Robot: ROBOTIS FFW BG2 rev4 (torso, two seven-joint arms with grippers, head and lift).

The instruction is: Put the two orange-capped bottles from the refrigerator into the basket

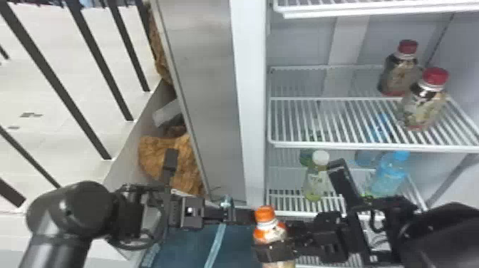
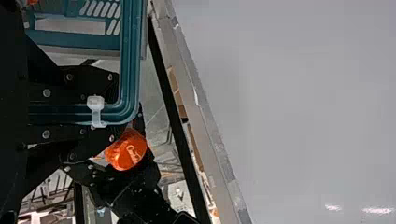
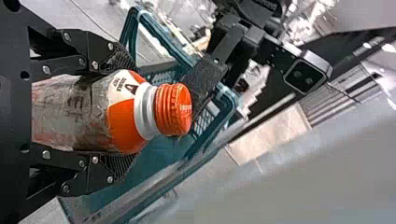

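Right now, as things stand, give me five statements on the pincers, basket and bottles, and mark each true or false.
1. The right pincer holds an orange-capped bottle. True.
2. The left pincer is empty. False: the left pincer grips the rim of the basket.
3. Two red-capped bottles stand on one shelf. True.
4. The white-capped bottle lies on its side. False: the white-capped bottle stands upright.
5. The blue-capped bottle is lower than the red-capped ones. True.
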